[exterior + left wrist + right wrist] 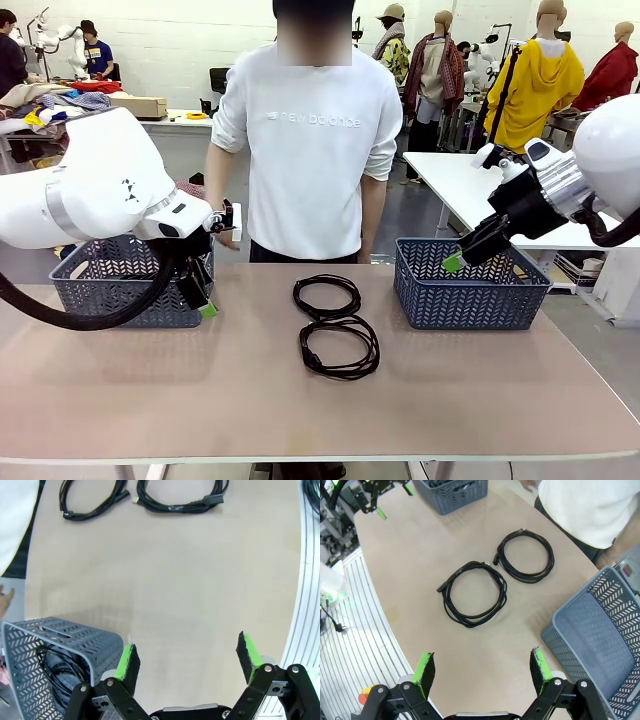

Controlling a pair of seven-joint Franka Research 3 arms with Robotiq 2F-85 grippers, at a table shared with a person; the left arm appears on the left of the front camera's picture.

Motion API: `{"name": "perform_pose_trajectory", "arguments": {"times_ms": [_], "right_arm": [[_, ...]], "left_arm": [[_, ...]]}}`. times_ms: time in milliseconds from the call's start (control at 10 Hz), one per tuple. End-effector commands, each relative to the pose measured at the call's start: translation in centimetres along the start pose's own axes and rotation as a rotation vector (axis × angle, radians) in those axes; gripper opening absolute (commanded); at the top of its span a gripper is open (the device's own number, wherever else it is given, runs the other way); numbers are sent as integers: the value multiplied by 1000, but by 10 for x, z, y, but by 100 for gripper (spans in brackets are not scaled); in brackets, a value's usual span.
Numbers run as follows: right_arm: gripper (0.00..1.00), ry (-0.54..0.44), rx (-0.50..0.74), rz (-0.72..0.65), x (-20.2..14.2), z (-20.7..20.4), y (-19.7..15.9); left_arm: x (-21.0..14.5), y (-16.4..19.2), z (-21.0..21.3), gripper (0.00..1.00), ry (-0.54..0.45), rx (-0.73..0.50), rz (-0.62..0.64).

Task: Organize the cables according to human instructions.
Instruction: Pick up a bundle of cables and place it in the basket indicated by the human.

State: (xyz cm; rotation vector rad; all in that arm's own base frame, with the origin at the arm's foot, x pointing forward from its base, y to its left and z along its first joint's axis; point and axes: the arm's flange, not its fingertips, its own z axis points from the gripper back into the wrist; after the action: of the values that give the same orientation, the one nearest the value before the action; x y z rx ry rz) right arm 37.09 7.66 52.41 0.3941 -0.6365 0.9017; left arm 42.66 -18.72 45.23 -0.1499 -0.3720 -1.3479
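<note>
Two cables lie coiled on the table's middle, the far cable (325, 278) (524, 579) (90, 516) closer to the person and the near cable (340, 374) (470, 621) (175, 507) touching it. Another black cable (57, 666) lies inside the left basket (100, 300) (95, 640). My left gripper (200, 300) (187, 657) hangs open and holds nothing, beside that basket's right end. My right gripper (465, 255) (482, 667) is open with nothing in it, above the right basket (470, 300) (590, 630).
A person in a white top (310, 150) stands at the far edge, one hand (228, 238) low by the left basket. The right basket's visible part holds nothing. Bare tabletop (320, 420) stretches in front of the cables. Other tables stand beyond.
</note>
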Motion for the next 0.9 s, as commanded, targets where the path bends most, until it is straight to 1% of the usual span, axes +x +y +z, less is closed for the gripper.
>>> {"name": "perform_pose_trajectory", "arguments": {"times_ms": [0, 800], "right_arm": [[100, -18, 15, -1, 0, -1, -1], [100, -18, 15, -1, 0, -1, -1]], "left_arm": [[0, 1, 1, 100, -1, 2, 1], [0, 1, 1, 100, -1, 2, 1]]}}
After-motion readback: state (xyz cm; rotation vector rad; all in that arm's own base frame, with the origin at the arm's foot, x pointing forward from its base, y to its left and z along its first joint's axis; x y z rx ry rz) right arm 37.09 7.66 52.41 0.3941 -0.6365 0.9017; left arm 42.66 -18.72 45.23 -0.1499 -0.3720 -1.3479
